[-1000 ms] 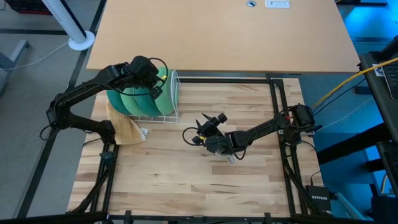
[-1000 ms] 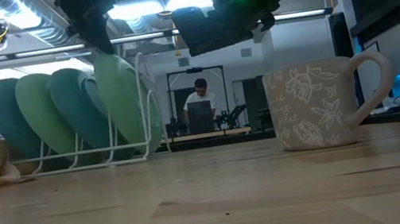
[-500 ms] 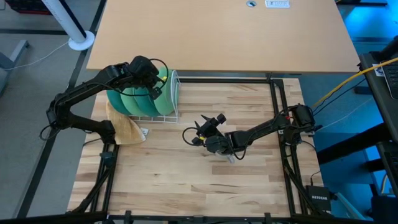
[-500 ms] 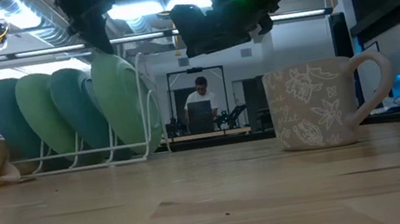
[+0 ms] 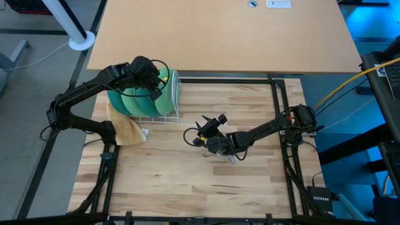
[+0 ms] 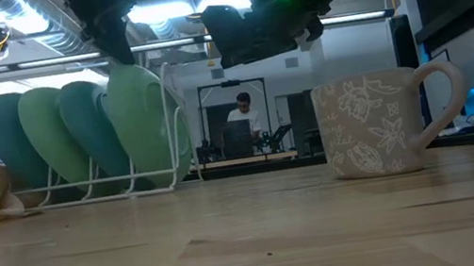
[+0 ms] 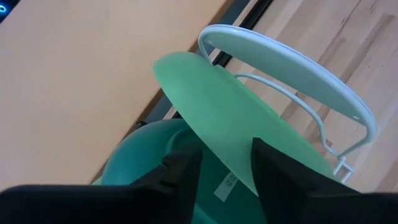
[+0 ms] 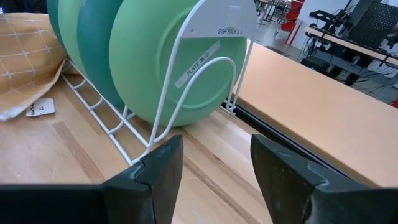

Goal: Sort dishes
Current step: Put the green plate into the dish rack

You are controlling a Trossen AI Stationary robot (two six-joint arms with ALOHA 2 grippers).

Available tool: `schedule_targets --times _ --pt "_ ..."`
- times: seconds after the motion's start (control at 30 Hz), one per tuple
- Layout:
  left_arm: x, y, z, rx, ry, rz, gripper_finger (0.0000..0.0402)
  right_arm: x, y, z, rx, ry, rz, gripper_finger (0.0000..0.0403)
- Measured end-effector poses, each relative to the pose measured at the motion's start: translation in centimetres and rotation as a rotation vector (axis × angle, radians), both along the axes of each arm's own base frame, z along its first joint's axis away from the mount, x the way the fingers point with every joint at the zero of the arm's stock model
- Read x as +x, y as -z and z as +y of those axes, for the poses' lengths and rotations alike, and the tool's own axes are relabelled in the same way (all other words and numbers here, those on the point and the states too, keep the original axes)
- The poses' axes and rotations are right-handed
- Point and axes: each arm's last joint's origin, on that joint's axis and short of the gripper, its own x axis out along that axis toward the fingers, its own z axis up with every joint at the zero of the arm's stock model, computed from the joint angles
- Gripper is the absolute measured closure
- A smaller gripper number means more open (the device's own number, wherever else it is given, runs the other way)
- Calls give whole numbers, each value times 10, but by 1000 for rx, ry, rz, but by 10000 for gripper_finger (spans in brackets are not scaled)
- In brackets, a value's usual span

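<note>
Materials and shapes: The desk [image 5: 206,175] is of light butcher-block wood strips with a dark metal frame. A white wire dish rack [image 8: 186,93], of thin bent rod with an arched end loop, stands at the far left of the desk. In it stand round, smooth, matte plates on edge. Beside the rack lies a tan-yellow waffle-textured cloth [image 5: 127,130], crumpled, with a small white tag. A grey mug [image 6: 380,122] with a raised floral pattern and a loop handle stands upright on the desk, well apart from the rack.

End effectors: The left end effector [image 7: 224,171] is above the rack at the rim of the light green plate [image 7: 236,124] in the last slot next to the end loop. Its fingers [image 7: 183,177] stand on either side of the rim, slightly parted; whether they grip or merely straddle the plate cannot be told. The plate rests in the rack. The right end effector [image 8: 211,162] hovers above mid-desk, pointed toward the rack, its fingers about half open and holding nothing.

Count: Four plates show in the low view: one dark teal plate [image 6: 9,140] at the far end, then a light green, a teal, and the light green at the near end. One mug, one rack, one cloth, two arms.
</note>
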Motion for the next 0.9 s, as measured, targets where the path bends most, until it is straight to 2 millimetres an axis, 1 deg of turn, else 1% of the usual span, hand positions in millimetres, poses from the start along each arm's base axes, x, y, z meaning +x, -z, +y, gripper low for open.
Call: schedule_targets --times 0.17,0.47,0.73,0.9 --pt "0 0 1 26 -3 21 257 0 0 0 0 0 0 207" --pt "-2 -2 0 46 -20 18 257 0 0 0 0 0 1 207" --pt "-10 -8 -4 75 -34 14 258 0 0 0 0 0 1 207" --pt "-13 -8 -5 85 -66 42 258 0 0 0 0 -1 1 207"
